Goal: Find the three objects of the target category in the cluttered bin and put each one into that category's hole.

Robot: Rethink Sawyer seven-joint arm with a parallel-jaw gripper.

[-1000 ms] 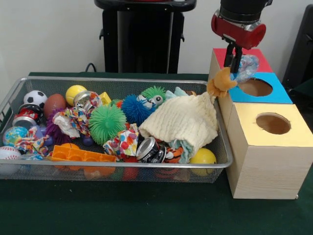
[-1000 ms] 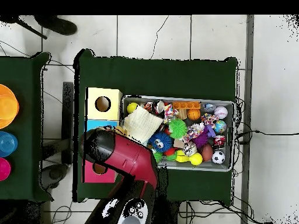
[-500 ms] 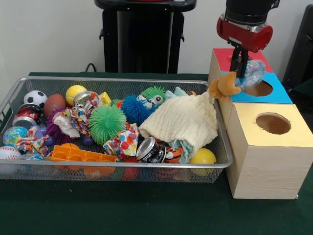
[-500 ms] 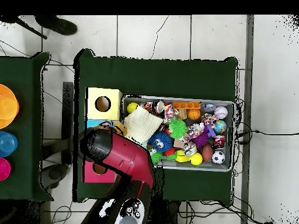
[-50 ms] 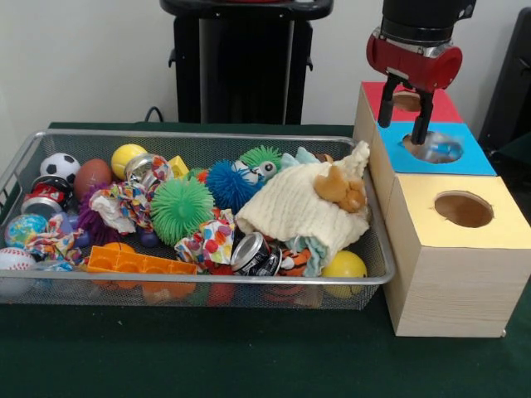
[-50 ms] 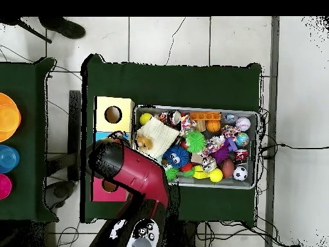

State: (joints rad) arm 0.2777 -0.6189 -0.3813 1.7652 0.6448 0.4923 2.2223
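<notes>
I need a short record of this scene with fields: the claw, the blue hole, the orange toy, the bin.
claw: open, empty, over the blue hole
blue hole: a pale bluish item shows inside it
orange toy: lies on the cream cloth, at the bin's end nearest the boxes
bin: wire mesh, full of balls, cans and crumpled wrappers
yellow hole: nothing seen in it
red hole: partly hidden by the claw

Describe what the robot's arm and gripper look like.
The arm is a thick rounded casing, glossy red with black sections. Its wrist ends in a red collar under a black cylinder. The gripper has two slim, straight black fingers.
</notes>
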